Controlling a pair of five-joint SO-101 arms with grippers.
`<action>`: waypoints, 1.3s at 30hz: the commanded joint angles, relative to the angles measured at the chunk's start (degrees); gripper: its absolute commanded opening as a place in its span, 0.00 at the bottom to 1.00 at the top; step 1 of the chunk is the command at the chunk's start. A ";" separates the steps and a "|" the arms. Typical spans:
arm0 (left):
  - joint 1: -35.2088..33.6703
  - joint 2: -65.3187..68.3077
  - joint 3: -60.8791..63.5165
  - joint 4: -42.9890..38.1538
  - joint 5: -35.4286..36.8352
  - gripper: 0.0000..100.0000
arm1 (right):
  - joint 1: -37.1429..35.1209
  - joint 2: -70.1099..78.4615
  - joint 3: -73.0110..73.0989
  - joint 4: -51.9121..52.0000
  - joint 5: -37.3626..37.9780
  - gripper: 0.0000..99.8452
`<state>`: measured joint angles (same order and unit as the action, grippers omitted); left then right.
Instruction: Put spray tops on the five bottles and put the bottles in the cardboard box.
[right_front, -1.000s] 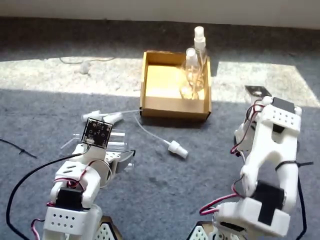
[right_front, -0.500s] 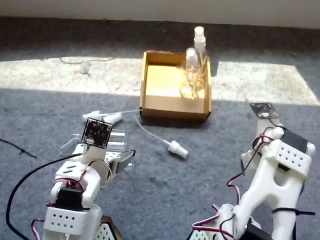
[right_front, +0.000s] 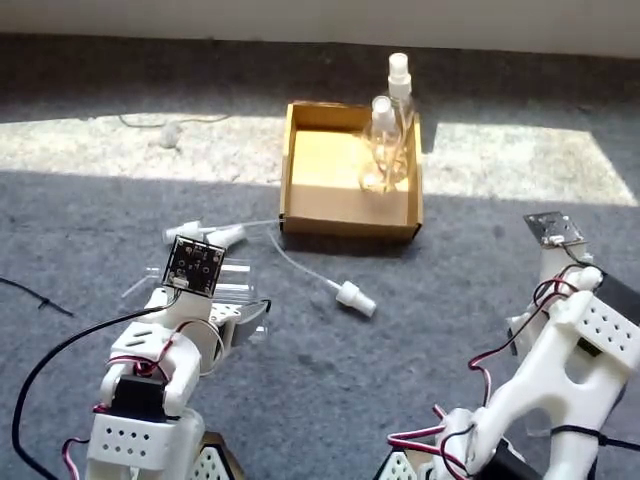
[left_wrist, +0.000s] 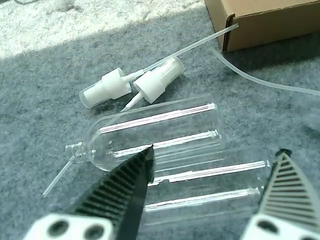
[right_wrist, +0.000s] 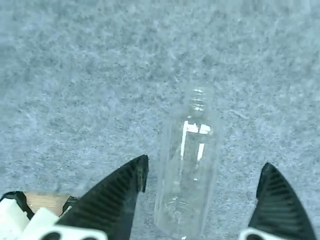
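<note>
Open wide, my left gripper (left_wrist: 215, 152) holds nothing. It hangs just over two clear bottles that lie flat, side by side, on the grey carpet (right_front: 420, 330). The far bottle (left_wrist: 155, 127) is the one closer to the spray tops. The near bottle (left_wrist: 210, 192) lies right beside it, closer to me. Both bottles have no top on. The tip of my dark finger (left_wrist: 130, 185) sits over the edge of the far bottle.

Two white spray tops lie close together just past these bottles: the first spray top (left_wrist: 107, 87) and the second spray top (left_wrist: 157, 82). A third spray top (right_front: 355, 297) lies alone on the carpet in front of the cardboard box (right_front: 350, 225). Its long thin tube runs back toward the box's front left corner.

The box sits open, farther back, in the middle. Two bottles with tops on stand upright along its right side, the front bottle (right_front: 383, 140) and the back bottle (right_front: 400, 90).

My right gripper (right_wrist: 204, 164) is open wide too and holds nothing. The lone bottle (right_wrist: 187, 165) lies flat on the carpet in the gap between its two fingers, and neither finger touches it. Its open neck points away from me. My right arm (right_front: 560, 350) is well apart from the box.
</note>
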<state>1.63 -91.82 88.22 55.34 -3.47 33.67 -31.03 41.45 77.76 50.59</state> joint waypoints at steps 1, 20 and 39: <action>-0.40 -0.40 -0.40 -0.88 -0.62 0.34 | -1.45 -1.45 2.42 -2.59 0.44 0.31; -0.40 -0.40 -0.40 -0.79 -0.62 0.34 | -0.92 -0.92 8.84 -11.03 0.53 0.31; -0.75 -0.40 -0.48 -0.79 -0.62 0.34 | 0.75 18.42 0.84 -17.10 1.05 0.23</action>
<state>1.63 -91.82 88.22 55.34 -3.47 34.02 -12.40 43.12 62.02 50.59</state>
